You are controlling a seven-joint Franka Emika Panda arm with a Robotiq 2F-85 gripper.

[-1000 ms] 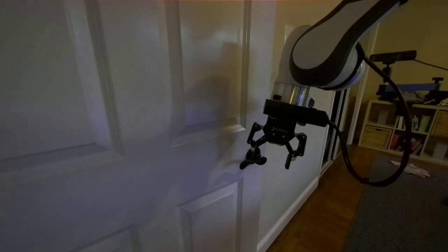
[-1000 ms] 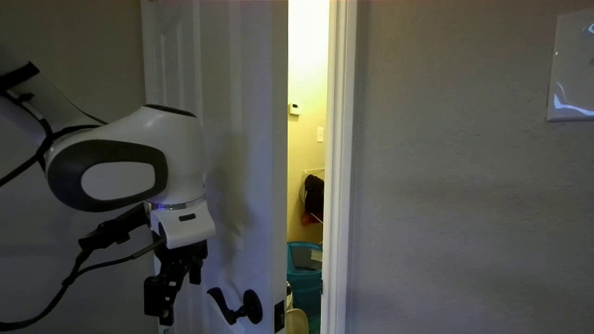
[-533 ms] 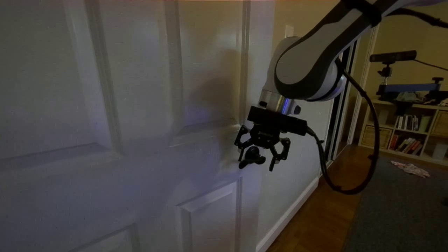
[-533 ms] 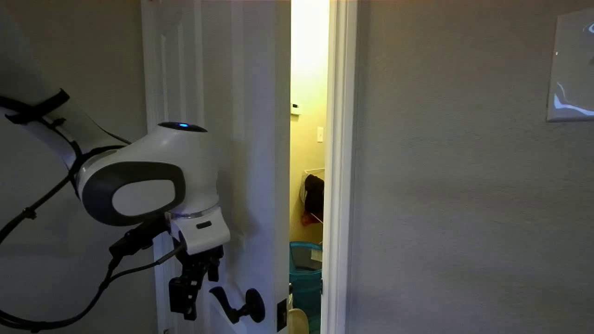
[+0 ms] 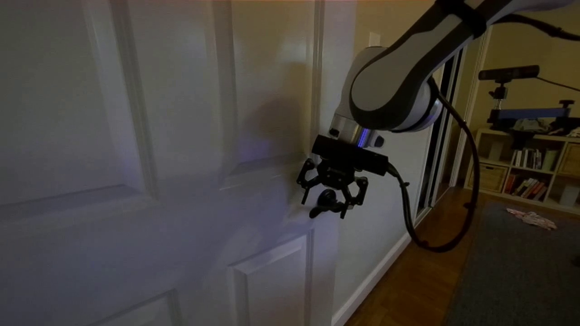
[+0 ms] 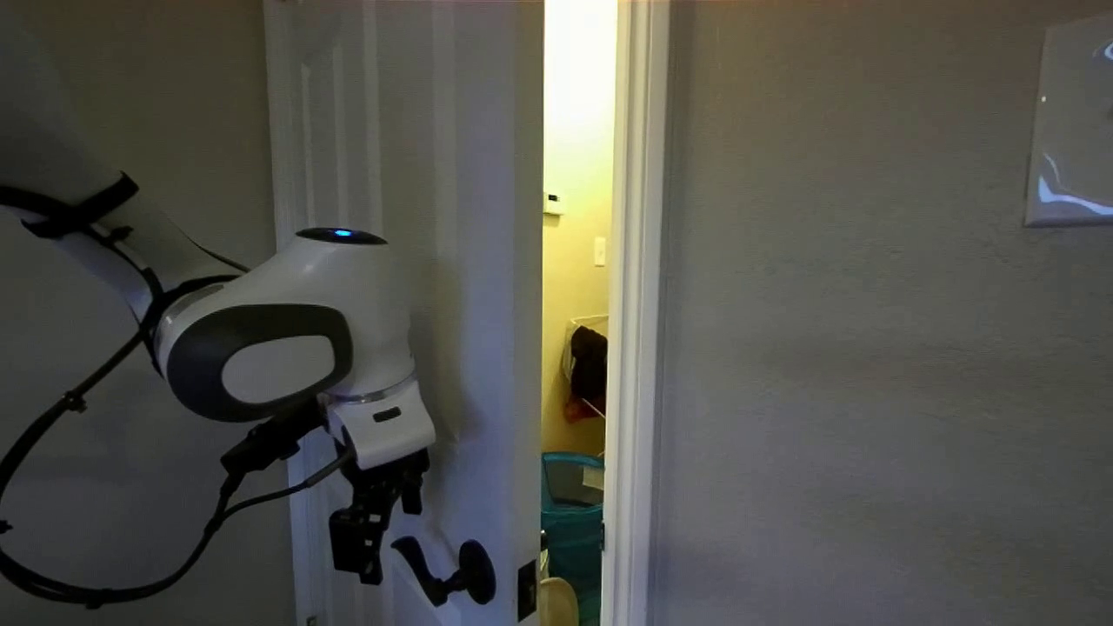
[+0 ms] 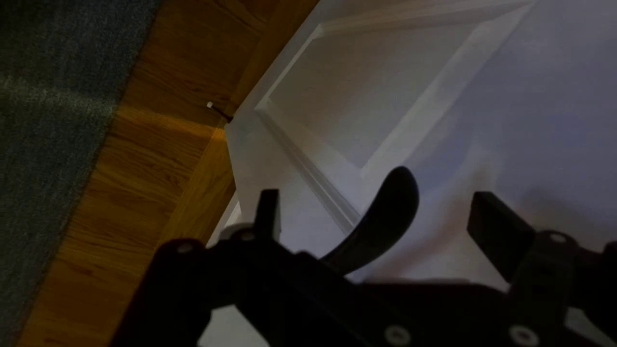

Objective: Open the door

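The white panelled door (image 5: 190,235) stands ajar; a lit gap shows beside its edge in an exterior view (image 6: 496,287). Its black lever handle (image 6: 425,573) also shows in an exterior view (image 5: 321,209) and in the wrist view (image 7: 385,217). My gripper (image 5: 323,210) is open at the handle, pointing down. In the wrist view my gripper (image 7: 380,214) has the lever's free end between its spread fingers, with space on both sides. The lever's base is hidden behind the gripper's linkage. In an exterior view the gripper (image 6: 393,546) is just left of the lever.
A white door frame (image 6: 639,304) stands right of the gap. A teal basket (image 6: 572,539) is in the lit room behind. The arm's cable (image 5: 473,194) hangs in a loop. A low shelf (image 5: 496,159) and a grey rug (image 5: 512,271) are farther back.
My gripper has moved towards the handle, leftward in one exterior view and rightward in another. The lever now lies between its fingers. The door's gap looks very slightly narrower.
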